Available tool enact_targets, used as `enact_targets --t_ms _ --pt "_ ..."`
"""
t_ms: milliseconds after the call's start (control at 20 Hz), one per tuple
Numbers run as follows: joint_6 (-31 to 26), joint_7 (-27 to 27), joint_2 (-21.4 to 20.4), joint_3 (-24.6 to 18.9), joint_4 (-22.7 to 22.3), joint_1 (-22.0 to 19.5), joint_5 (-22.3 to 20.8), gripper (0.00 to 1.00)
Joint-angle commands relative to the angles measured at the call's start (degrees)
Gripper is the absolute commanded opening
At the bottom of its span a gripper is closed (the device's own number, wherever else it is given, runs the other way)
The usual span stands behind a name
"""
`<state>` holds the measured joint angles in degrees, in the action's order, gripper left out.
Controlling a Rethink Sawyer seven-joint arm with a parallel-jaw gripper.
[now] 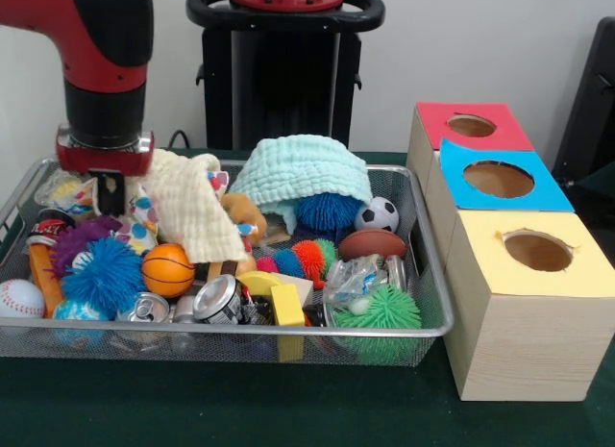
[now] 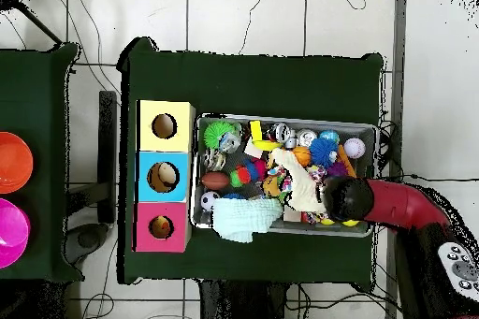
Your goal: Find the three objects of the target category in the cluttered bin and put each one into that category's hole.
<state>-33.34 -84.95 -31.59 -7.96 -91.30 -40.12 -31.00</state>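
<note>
Front view shows our hand (image 1: 109, 189) low in the bin (image 1: 288, 329), maybe lifting the cream cloth (image 1: 197, 211) off hidden toys, though we cannot tell if it grips.

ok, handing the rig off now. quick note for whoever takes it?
Gripper: down in the bin's far corner, on the side away from the boxes, beside the cream cloth. Open or shut: cannot tell, maybe on the cloth's edge.
Bin: still cluttered. Balls on show: basketball, baseball, soccer ball, football; also cans, spiky balls, a mint cloth.
Boxes: red, blue, yellow holes. Nothing visible in the holes in the front view.
Done: no drop seen.
Left: find all three targets and put them in their hole.
</note>
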Motion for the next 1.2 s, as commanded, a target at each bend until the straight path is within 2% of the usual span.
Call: enact_targets --t_ms 50,500,750,1000,1200 --pt "-7.72 12.55 -4.19 -2.45 2.49 -2.92 -3.93 0.00" --pt "-9.31 11.66 -7.18 -3.58 -0.45 -3.25 -3.40 0.00" --pt "-13.14 9.41 -10.49 -4.41 -2.55 -1.48 -0.04 0.00" --pt "-16.04 6.29 -11.74 -5.56 -2.84 0.88 2.66 0.00" --pt "-14.15 2.24 -11.93 -5.93 -4.46 2.50 4.51 0.00"
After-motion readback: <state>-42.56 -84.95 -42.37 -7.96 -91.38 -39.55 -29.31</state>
